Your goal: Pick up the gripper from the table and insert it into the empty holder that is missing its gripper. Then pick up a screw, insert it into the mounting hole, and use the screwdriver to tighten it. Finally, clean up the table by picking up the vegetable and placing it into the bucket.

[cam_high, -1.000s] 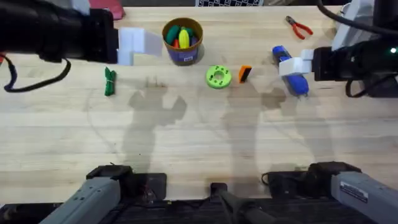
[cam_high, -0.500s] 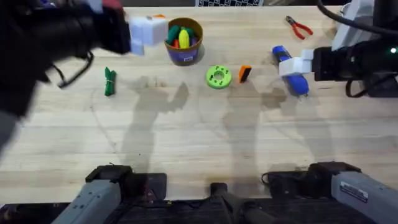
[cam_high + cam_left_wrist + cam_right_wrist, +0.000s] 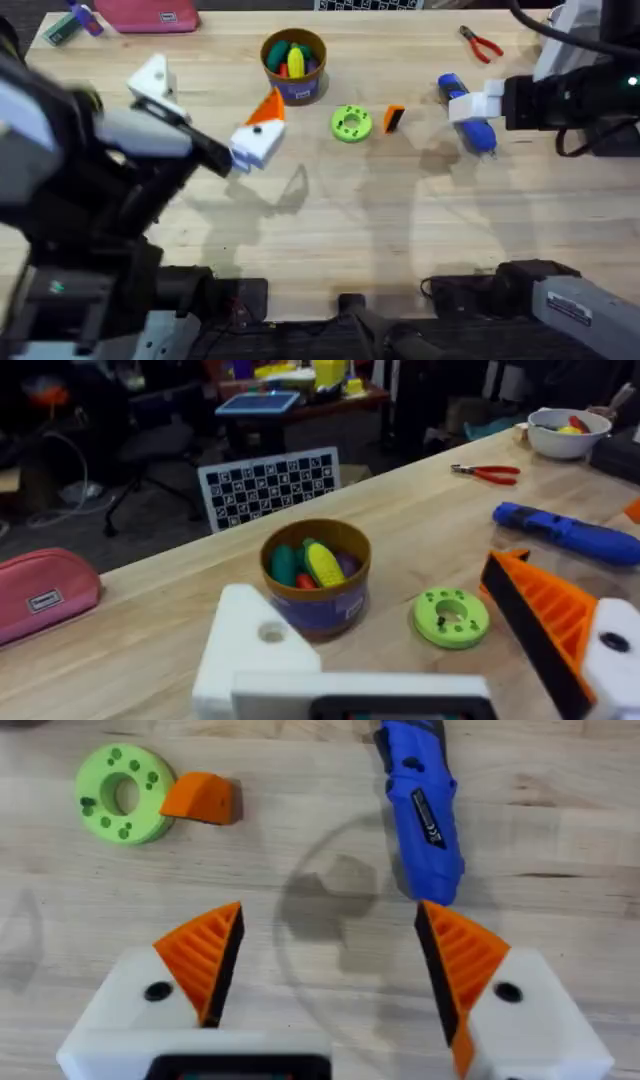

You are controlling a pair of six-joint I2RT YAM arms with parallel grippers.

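Note:
The loose orange gripper (image 3: 394, 118) lies on the table beside a green disc (image 3: 351, 123), also seen at gripper (image 3: 200, 798). My left gripper (image 3: 205, 110) hangs high and open; one finger is a bare white holder (image 3: 260, 650) with its mounting hole (image 3: 271, 631), the other carries an orange pad (image 3: 545, 625). The blue screwdriver (image 3: 470, 118) lies at the right, with my right gripper (image 3: 330, 960) open just over it, both orange pads fitted. The bucket (image 3: 293, 65) of toy food stands at the back. The vegetable is hidden under my left arm.
Red pliers (image 3: 480, 43) lie at the far right corner. A pink case (image 3: 160, 15) sits at the far left edge. The green disc (image 3: 118, 793) has several small holes. The near half of the table is bare wood.
My left arm has swung from the far left toward the middle and risen close under the camera, turning its fingers and covering the vegetable. The right arm has not moved.

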